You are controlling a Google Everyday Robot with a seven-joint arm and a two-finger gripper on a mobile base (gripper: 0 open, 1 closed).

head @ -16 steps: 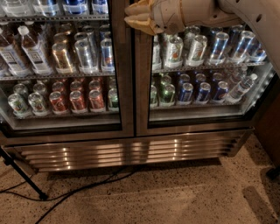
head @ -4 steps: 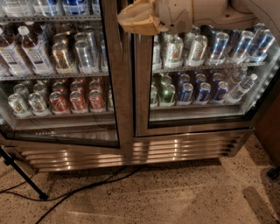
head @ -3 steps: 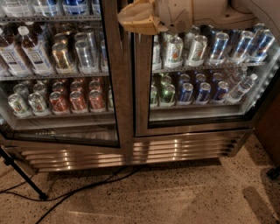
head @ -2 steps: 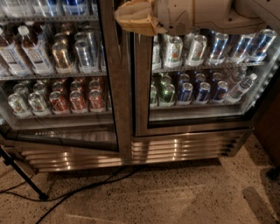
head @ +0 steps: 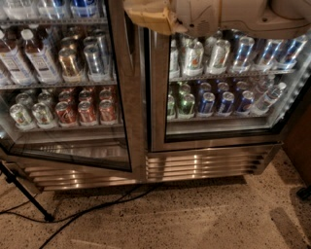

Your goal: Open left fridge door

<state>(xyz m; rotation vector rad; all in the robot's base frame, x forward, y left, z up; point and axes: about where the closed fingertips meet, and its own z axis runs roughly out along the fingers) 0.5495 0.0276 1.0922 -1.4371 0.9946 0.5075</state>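
Observation:
The left fridge door (head: 127,121) is a glass pane in a steel frame, and it stands ajar. Its right edge has swung out from the cabinet, and its bottom rail slants below the lower shelf. Behind the glass are bottles and cans on shelves. My gripper (head: 146,17), tan at its tip on a white arm (head: 228,14), reaches in from the upper right. It sits at the top of that door's right edge, by the handle strip. The top of the door is cut off by the frame edge.
The right fridge door (head: 158,97) is shut, with cans (head: 214,99) behind its glass. A steel grille (head: 204,163) runs along the base. Black cables (head: 82,211) and a stand leg (head: 26,192) lie on the speckled floor at left. A dark object (head: 303,192) sits at far right.
The left door has swung outward from shut to ajar. My gripper has moved left along with the door's right edge.

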